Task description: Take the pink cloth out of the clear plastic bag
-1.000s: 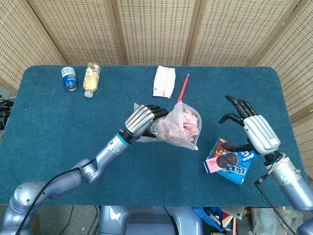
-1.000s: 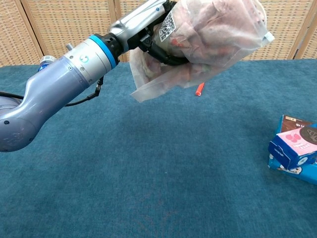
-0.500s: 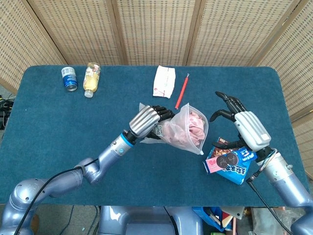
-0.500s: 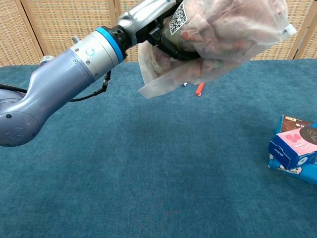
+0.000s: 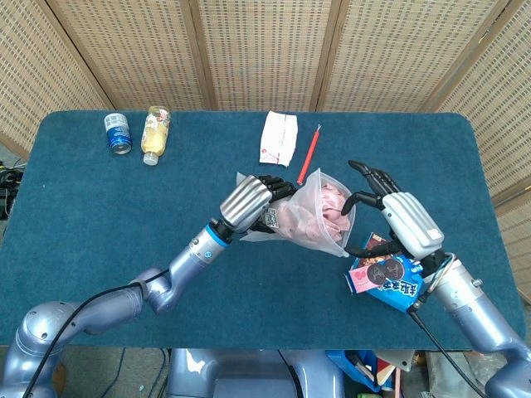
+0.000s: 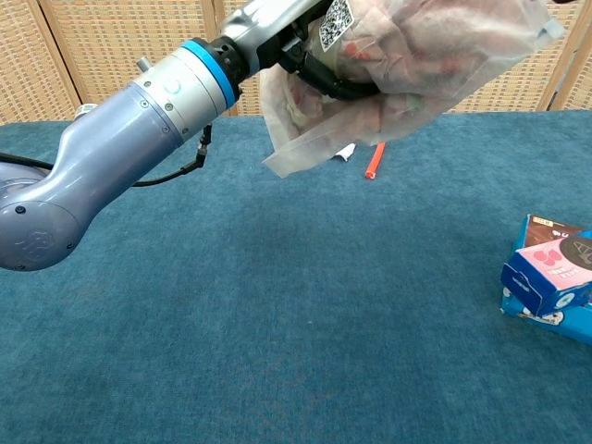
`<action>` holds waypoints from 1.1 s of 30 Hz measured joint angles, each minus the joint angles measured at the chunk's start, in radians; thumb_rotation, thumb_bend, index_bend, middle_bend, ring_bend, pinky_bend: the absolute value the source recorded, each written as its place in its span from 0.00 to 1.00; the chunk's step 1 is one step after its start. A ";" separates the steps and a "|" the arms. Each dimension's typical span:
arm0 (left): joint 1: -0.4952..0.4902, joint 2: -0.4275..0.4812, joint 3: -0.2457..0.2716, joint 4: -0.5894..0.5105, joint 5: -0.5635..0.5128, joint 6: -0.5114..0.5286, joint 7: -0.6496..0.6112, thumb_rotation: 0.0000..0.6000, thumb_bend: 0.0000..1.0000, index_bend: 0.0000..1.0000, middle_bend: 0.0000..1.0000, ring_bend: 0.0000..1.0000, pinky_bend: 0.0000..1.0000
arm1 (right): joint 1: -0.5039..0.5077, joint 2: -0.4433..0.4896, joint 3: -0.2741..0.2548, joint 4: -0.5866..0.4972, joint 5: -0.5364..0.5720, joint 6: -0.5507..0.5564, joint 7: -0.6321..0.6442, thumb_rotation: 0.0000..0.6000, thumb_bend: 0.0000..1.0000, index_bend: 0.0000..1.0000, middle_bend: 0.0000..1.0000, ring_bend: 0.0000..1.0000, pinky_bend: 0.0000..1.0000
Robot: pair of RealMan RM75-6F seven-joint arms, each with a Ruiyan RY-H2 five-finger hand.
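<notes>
The head view shows both hands and the whole worktop [image 5: 83, 207]; the chest view shows only the left arm and the bag from below, and the right hand does not appear there.

The left hand [image 5: 247, 205] grips the clear plastic bag [image 5: 311, 217] by its closed end, with the fingers [image 5: 274, 187] clenched around the plastic, and holds it up above the worktop. The pink cloth [image 5: 332, 209] is inside the bag, bunched near the bag's open mouth, which faces the right hand [image 5: 404, 222]. The right hand has its fingers [image 5: 369, 176] spread apart and curved, just beside the mouth of the bag; it holds nothing. Whether the fingertips touch the plastic cannot be told.

In the chest view the bag [image 6: 407, 65] is cut off by the top edge, and the cloth is only a pale pink mass behind the plastic. The left hand is mostly hidden there behind the bag.

A blue and pink snack package [image 5: 388, 280] lies on the worktop under the right wrist. A red straw [image 5: 310, 154] and a white packet [image 5: 280, 138] lie further back, and a can [image 5: 118, 133] and a bottle [image 5: 155, 133] lie at the far left.
</notes>
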 measured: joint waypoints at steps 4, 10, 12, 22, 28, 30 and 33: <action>-0.006 0.000 0.009 -0.001 0.006 -0.004 0.002 1.00 0.48 0.47 0.51 0.47 0.56 | 0.017 -0.006 0.008 -0.011 0.018 -0.005 -0.016 1.00 0.02 0.45 0.00 0.00 0.00; -0.012 -0.007 0.011 0.000 0.003 -0.005 0.000 1.00 0.48 0.47 0.51 0.47 0.56 | 0.041 -0.014 0.019 -0.034 0.064 -0.011 -0.076 1.00 0.02 0.45 0.00 0.00 0.00; -0.012 -0.009 0.009 -0.001 0.001 -0.002 -0.002 1.00 0.48 0.47 0.51 0.47 0.56 | 0.049 -0.018 0.021 -0.042 0.078 -0.012 -0.093 1.00 0.02 0.45 0.00 0.00 0.00; -0.016 -0.014 0.001 -0.006 -0.008 0.005 -0.001 1.00 0.48 0.47 0.51 0.47 0.56 | 0.071 -0.022 0.017 -0.050 0.101 -0.049 -0.101 1.00 0.00 0.34 0.00 0.00 0.00; -0.021 -0.017 0.002 -0.006 -0.012 -0.002 0.004 1.00 0.48 0.47 0.51 0.47 0.56 | 0.077 -0.008 0.018 -0.044 0.084 -0.078 -0.060 1.00 0.00 0.27 0.00 0.00 0.00; -0.022 -0.019 0.001 -0.006 -0.014 -0.003 0.004 1.00 0.48 0.47 0.51 0.47 0.56 | 0.080 -0.004 0.019 -0.042 0.075 -0.087 -0.052 1.00 0.00 0.26 0.00 0.00 0.00; -0.025 -0.024 -0.002 -0.005 -0.018 -0.005 0.003 1.00 0.48 0.47 0.51 0.47 0.56 | 0.087 0.001 0.018 -0.041 0.072 -0.100 -0.053 1.00 0.00 0.26 0.00 0.00 0.00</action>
